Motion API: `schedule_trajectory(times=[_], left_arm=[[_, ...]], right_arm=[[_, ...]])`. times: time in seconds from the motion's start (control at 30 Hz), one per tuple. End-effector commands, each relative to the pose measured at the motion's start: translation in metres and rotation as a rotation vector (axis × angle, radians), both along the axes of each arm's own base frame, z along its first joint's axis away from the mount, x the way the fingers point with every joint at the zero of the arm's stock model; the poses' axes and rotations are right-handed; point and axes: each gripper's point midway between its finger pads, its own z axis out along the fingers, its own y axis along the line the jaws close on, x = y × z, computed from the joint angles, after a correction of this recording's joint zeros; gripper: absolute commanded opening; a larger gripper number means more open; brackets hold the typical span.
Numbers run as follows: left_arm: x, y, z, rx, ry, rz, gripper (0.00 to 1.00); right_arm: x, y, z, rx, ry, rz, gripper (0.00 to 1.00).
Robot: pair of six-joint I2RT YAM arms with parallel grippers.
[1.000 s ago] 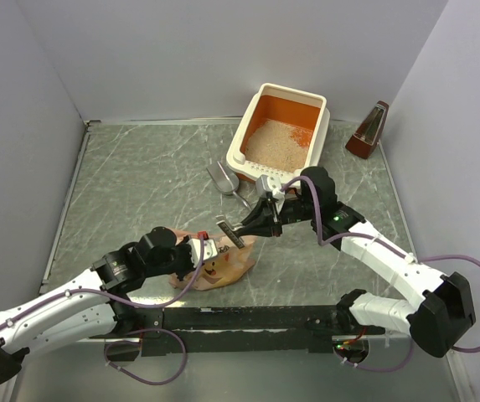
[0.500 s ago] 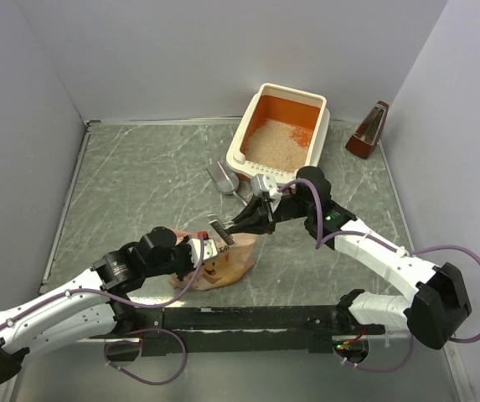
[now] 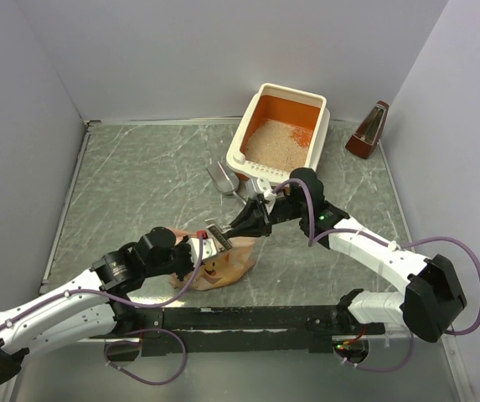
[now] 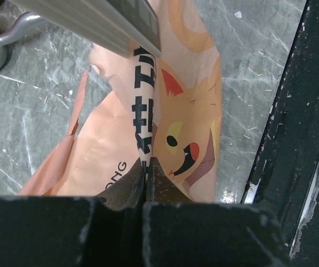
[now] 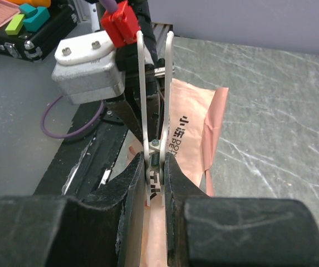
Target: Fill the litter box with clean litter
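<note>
The litter box [image 3: 246,126] lies well apart from both claws, beyond the right gripper [image 3: 233,233] and on its far right side. The clean litter [image 3: 271,144] is heaped in the half of the box nearer that claw, and bare orange floor shows at the far end. The right gripper [image 5: 155,161] is clenched on a long pale bag clip at the upper edge of the peach-pink bag [image 3: 231,266]. Just beside it, on the near left, the left gripper [image 3: 213,249] grasps the same bag. In its wrist view the left gripper [image 4: 147,169] has its jaws pressed together on a fold beside the cartoon cat face of the bag [image 4: 192,111]. The grey scoop [image 3: 222,177] rests on the table [image 3: 139,176] between the right claw and the box. A second ago the right claw hung a little closer to the box, already holding the clip. It has since brought the clip a little toward the left claw. The box, litter and scoop have not shifted. From above, the two claws cover the bag's mouth, so its contents cannot be told. The left wrist view shows a bit of the box in its top left corner.
</note>
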Motion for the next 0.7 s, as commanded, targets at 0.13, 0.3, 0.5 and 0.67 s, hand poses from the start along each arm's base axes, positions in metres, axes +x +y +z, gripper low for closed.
schedule_trajectory(times=[0.13, 0.3, 0.5, 0.67], left_arm=[[0.007, -0.012, 0.031, -0.111, -0.064, 0.001, 0.04], [0.009, -0.012, 0.032, -0.111, -0.067, 0.012, 0.04], [0.011, -0.011, 0.033, -0.11, -0.07, 0.027, 0.05], [0.012, -0.01, 0.035, -0.114, -0.073, 0.038, 0.06]], right_arm=[[-0.012, -0.004, -0.013, -0.031, -0.027, 0.046, 0.0], [-0.007, -0.007, -0.036, -0.142, -0.015, -0.007, 0.0], [0.002, -0.012, -0.046, -0.259, -0.06, -0.05, 0.0], [0.005, -0.023, -0.051, -0.39, -0.099, -0.096, 0.0]])
